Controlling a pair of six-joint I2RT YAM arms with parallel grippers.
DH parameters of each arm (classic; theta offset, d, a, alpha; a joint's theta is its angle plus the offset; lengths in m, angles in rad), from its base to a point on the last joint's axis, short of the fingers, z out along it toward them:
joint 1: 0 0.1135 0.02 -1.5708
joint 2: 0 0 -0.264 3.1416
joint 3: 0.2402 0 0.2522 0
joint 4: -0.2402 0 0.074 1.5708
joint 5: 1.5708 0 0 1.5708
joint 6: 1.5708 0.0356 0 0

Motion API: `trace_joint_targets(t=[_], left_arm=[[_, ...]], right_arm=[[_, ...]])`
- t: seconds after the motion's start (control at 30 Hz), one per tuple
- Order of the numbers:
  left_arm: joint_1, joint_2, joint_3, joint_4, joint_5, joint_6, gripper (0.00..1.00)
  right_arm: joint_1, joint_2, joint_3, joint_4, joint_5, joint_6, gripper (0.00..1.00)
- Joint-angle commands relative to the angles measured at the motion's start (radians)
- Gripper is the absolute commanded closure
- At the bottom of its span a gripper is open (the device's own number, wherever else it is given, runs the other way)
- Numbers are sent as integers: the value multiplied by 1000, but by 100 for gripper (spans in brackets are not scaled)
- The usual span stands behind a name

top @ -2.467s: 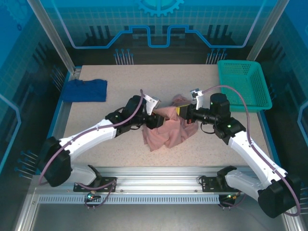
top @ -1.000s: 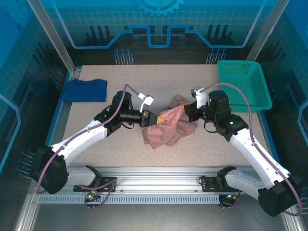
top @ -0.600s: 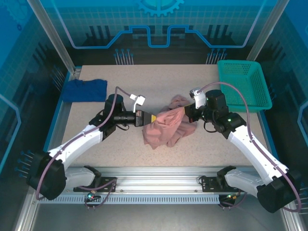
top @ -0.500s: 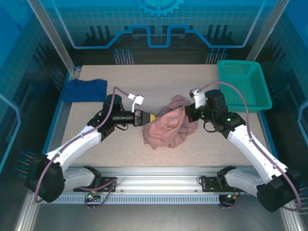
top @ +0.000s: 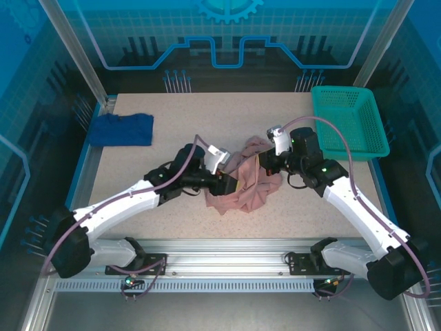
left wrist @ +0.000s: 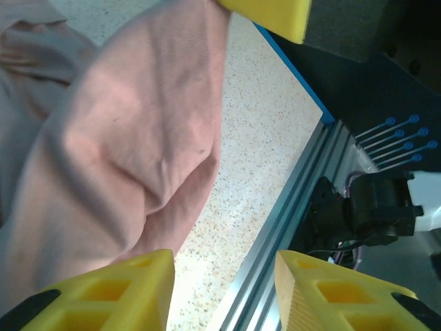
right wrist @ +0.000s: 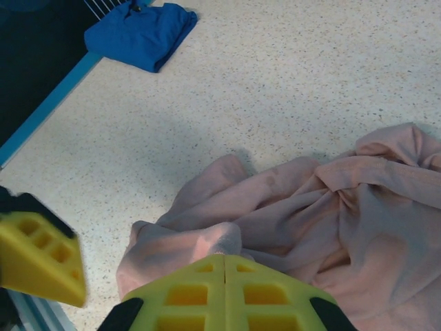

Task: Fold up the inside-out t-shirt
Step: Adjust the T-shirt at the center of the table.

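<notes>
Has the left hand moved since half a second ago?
Yes. The left hand has shifted right and toward the front, away from the blue cloth, onto the t-shirt.

On the table (top: 207,114), blue cloth (top: 122,129) lies far left, green basket (top: 348,124) far right.

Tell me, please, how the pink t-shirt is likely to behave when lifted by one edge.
Probably floppy: the t-shirt sags in soft folds from the pinch of the right gripper. Likely light, as that small pinch holds up a fold. Pushed, it would probably bunch, being already crumpled.
</notes>
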Motion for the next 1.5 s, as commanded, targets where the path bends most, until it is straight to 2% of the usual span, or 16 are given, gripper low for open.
trace_joint_targets(t=[0.0,0.2,0.37,0.47,0.67,0.87,1.0,1.1,1.27,1.47], left_arm=[[-29,93,69,27,-47,39,50],[-47,229,174,48,-108,29,38],[-46,289,219,47,-211,3,38],[-47,308,233,28,-262,-3,41],[-42,299,224,-4,-296,10,51],[-14,264,191,9,-258,14,61],[17,236,160,58,-151,-9,65],[36,237,149,95,-80,-33,60],[40,270,184,79,-80,-33,49],[43,278,188,87,-73,-41,47]], right_arm=[[2,-7,40,12,-34,21,100],[1,-20,26,13,-39,29,100],[-4,-37,15,8,-39,28,100],[-11,-45,8,7,-38,25,100],[-35,-56,4,-1,-38,14,100],[-54,-55,10,-9,-42,0,100],[-57,-53,9,-13,-37,-5,100],[-57,-49,5,-2,-53,1,100],[-58,-51,-3,22,-86,15,100],[-57,-58,-11,19,-85,14,100]])
